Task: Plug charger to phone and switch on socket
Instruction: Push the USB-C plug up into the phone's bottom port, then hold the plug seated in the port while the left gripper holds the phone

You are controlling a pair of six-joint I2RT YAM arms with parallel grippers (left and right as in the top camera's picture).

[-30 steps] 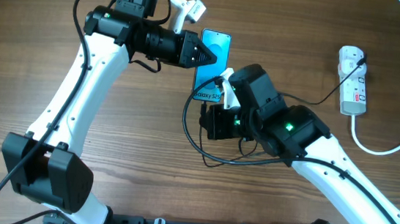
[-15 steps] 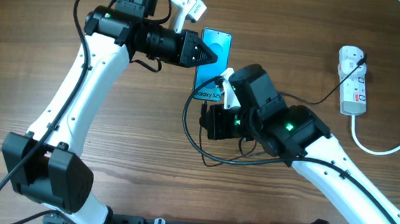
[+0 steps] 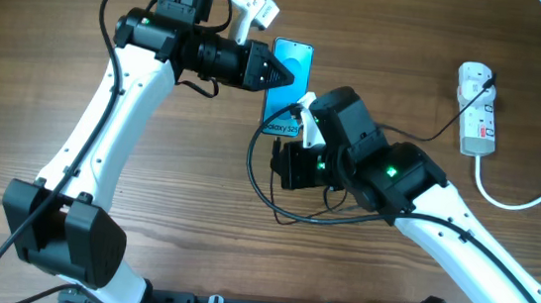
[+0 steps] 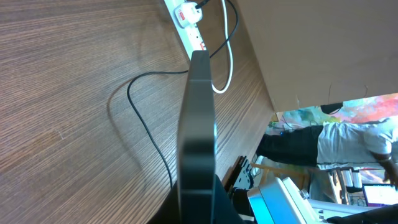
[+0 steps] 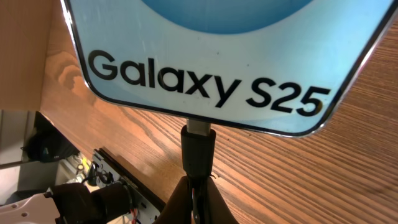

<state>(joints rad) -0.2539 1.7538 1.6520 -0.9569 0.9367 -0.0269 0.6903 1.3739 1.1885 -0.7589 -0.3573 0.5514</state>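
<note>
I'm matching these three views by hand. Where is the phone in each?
Overhead: the phone is at centre, between both arms.
Left wrist: edge-on, a dark upright slab mid-frame.
Right wrist: fills the top, screen reading Galaxy S25, the charger at its lower edge.
Shared landmark: the socket, right in overhead, top in left wrist; absent from right wrist.

Matt wood table [image 3: 200, 165], grain plain to see. The phone [image 5: 205, 37] has a glossy, smooth screen and a shiny rim. The charger [image 5: 198, 152] plug is matt black plastic with a grey, metal-looking tip. The socket [image 3: 477, 112] is smooth white plastic.
</note>
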